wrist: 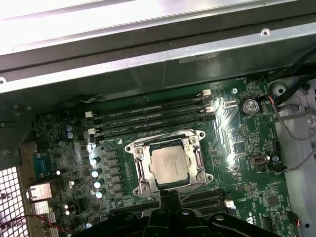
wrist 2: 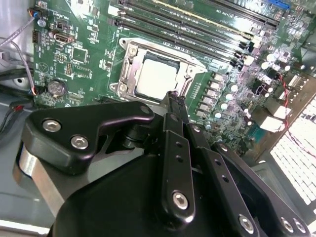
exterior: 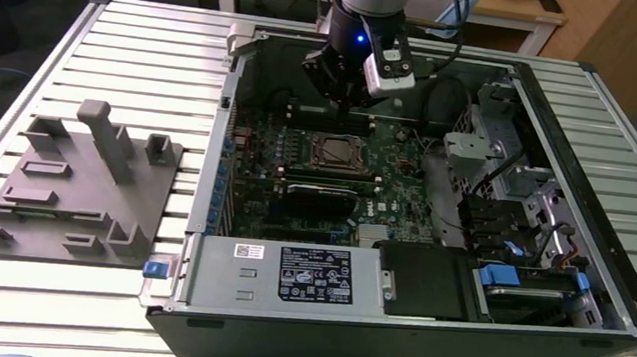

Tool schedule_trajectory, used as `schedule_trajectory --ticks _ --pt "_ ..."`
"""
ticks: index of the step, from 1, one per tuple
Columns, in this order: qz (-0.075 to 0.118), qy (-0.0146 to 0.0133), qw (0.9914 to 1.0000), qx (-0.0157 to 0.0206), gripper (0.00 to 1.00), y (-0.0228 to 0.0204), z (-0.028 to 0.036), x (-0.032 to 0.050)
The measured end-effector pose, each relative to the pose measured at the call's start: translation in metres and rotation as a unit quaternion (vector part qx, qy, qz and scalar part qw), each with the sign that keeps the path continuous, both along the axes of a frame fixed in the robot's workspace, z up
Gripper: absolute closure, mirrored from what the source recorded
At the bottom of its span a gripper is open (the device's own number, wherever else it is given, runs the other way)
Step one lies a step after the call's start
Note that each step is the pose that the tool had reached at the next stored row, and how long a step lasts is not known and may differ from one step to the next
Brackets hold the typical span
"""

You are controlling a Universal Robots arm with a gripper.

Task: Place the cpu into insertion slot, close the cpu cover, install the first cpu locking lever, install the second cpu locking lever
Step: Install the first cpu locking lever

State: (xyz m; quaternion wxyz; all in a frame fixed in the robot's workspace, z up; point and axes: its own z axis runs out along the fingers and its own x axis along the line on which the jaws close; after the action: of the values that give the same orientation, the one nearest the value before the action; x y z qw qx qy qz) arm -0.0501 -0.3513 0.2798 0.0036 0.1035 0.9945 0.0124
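Note:
The cpu lies flat in the insertion slot on the green board, its silver top also showing in the second wrist view. The cpu cover, a silvery frame, lies down around the chip. Thin wire levers run along the frame's sides; I cannot tell whether they are latched. My gripper hangs just above the board at the far side of the slot. Its black fingers meet in one tip at the socket's edge, shut with nothing between them.
Long black memory slots run beside the socket. The open computer case has a grey labelled power-supply box at its near end and cables and drive bays on the exterior view's right. A grey fixture block stands outside the case.

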Motion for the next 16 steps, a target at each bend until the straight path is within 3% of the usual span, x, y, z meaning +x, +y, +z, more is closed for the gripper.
schedule_trajectory --ticks 3,9,16 --pt "0.0 -0.0001 1.0 0.0001 0.9 0.0 -0.001 0.0" --pt "0.0 0.0 1.0 0.0 0.9 0.0 -0.0114 0.0" --pt "0.0 0.0 1.0 0.0 0.9 0.0041 -0.0196 0.0"
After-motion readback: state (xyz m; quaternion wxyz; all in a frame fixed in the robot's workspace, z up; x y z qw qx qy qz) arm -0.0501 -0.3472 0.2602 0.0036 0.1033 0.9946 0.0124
